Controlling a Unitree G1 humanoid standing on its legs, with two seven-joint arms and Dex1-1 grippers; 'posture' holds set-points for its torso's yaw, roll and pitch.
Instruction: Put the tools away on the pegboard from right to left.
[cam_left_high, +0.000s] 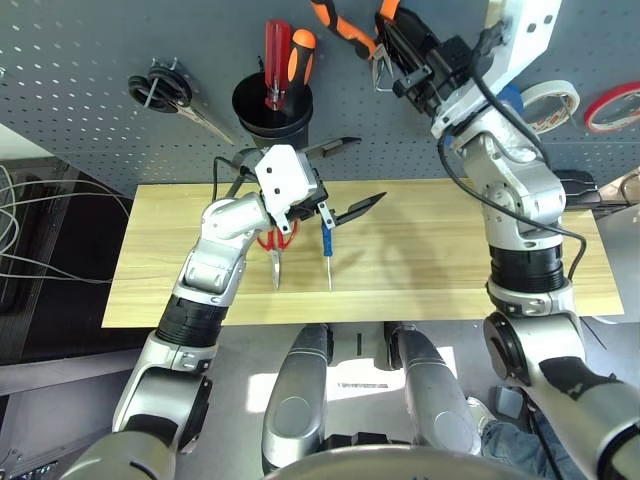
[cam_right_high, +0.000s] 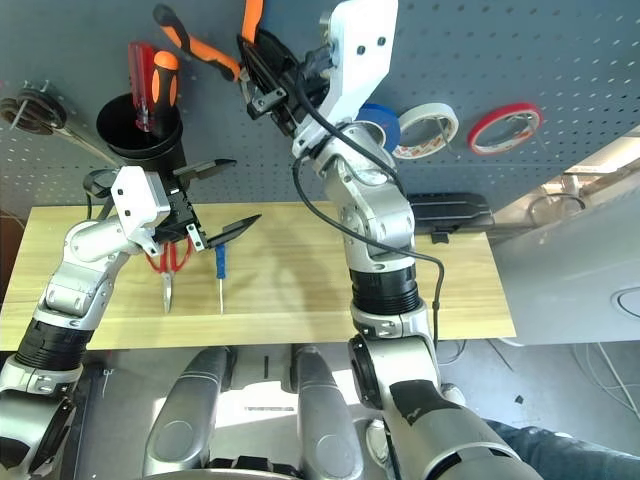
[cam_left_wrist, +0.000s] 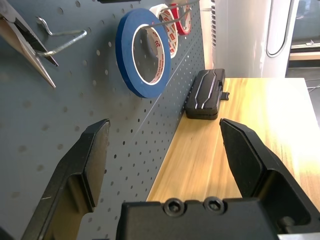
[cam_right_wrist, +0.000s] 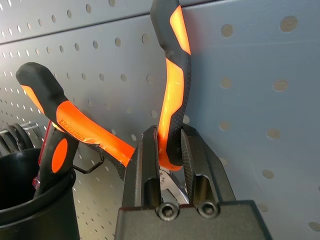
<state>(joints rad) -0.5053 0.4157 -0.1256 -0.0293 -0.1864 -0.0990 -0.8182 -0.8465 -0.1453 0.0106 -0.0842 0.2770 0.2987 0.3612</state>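
Orange-and-black needle-nose pliers (cam_left_high: 340, 25) are held against the dark grey pegboard (cam_left_high: 90, 50) at a metal hook (cam_left_wrist: 65, 36). My right gripper (cam_right_wrist: 169, 135) is shut on one of their handles. The blue tape roll (cam_left_wrist: 142, 52) hangs on the board to the right of them. On the table lie the red-handled scissors (cam_left_high: 278, 240) and the slim blue-handled screwdriver (cam_left_high: 326, 245). Just above and behind those two my left gripper (cam_left_high: 350, 178) hovers open, holding nothing.
A black cup (cam_left_high: 272, 105) on the board holds a red and an orange screwdriver. Black-handled scissors (cam_left_high: 160, 90) hang at the far left. White tape (cam_left_high: 550, 105) and red tape (cam_left_high: 612, 105) hang at the right. A black case (cam_left_wrist: 205, 95) lies against the board.
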